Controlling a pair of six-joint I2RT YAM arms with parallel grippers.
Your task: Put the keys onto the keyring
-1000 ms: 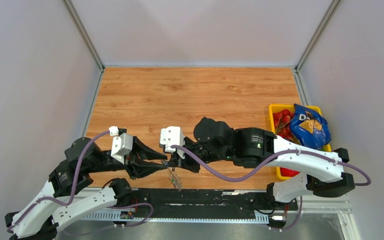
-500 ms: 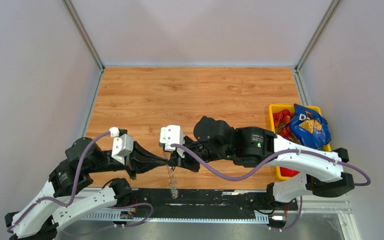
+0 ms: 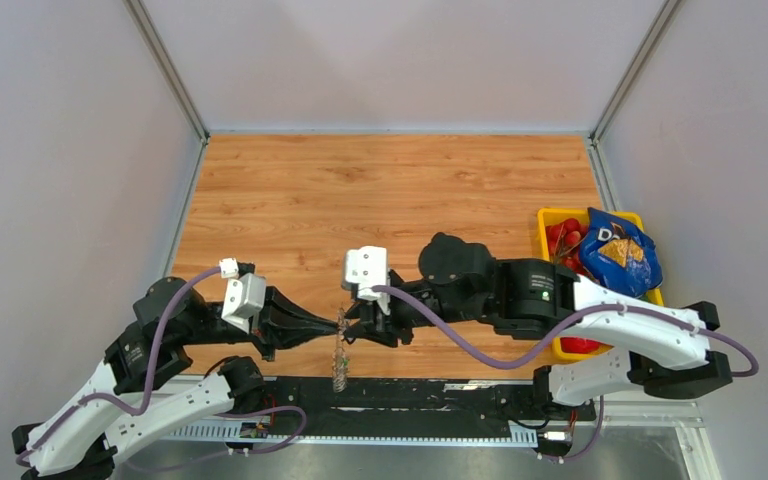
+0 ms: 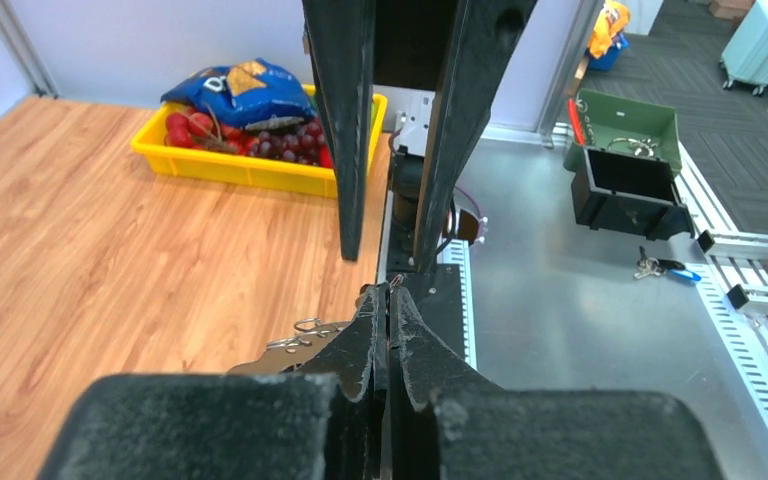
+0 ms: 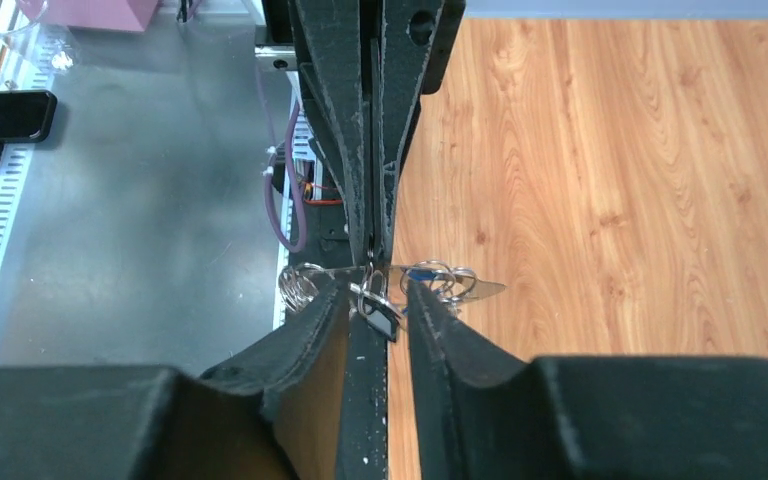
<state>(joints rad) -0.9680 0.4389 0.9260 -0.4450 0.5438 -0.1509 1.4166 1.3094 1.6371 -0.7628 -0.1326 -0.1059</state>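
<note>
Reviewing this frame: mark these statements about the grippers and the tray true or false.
1. The left gripper is shut, pinching the keyring. True.
2. The right gripper is clamped shut. False: its fingers stand apart, with a small black-tagged key between them.
3. The yellow tray sits at the left edge of the table. False: it is at the right edge.
4. A blue bag lies in the tray. True.

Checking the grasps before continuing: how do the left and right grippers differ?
The left gripper is shut, pinching the keyring; the right gripper shows a gap, with a black-headed key hanging in it. The left gripper points right, the right gripper points left. Both meet tip to tip.
</note>
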